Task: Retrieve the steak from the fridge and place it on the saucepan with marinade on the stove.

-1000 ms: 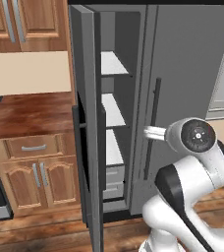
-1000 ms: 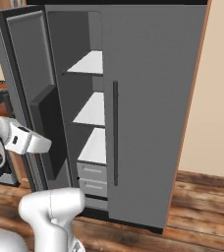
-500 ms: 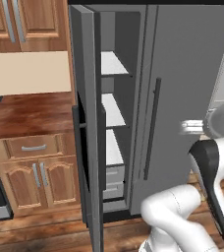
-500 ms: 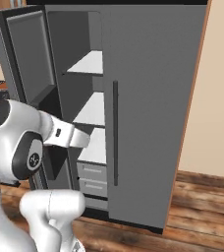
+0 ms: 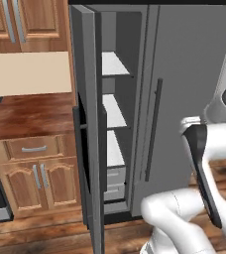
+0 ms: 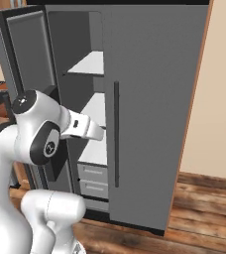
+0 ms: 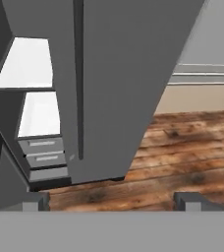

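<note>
Across the middle of the left base view stood the fridge (image 5: 184, 89), tall and upright, its long axis vertical. Its left door (image 5: 87, 129) was swung open toward the camera, edge-on, and its right door was shut with the long dark handle (image 5: 153, 129) running up and down. White shelves (image 5: 116, 64) showed in the open left compartment, with grey drawers (image 6: 92, 181) at the bottom. No steak could be made out on the shelves. At the bottom of the hand view the hand (image 7: 109, 203) was released, its two finger tips (image 7: 35, 202) standing far apart, empty, over the wooden floor (image 7: 182, 157) in front of the shut door. At the left of the left base view sat a wooden bench (image 5: 30, 116) above cabinets (image 5: 35, 173).
</note>
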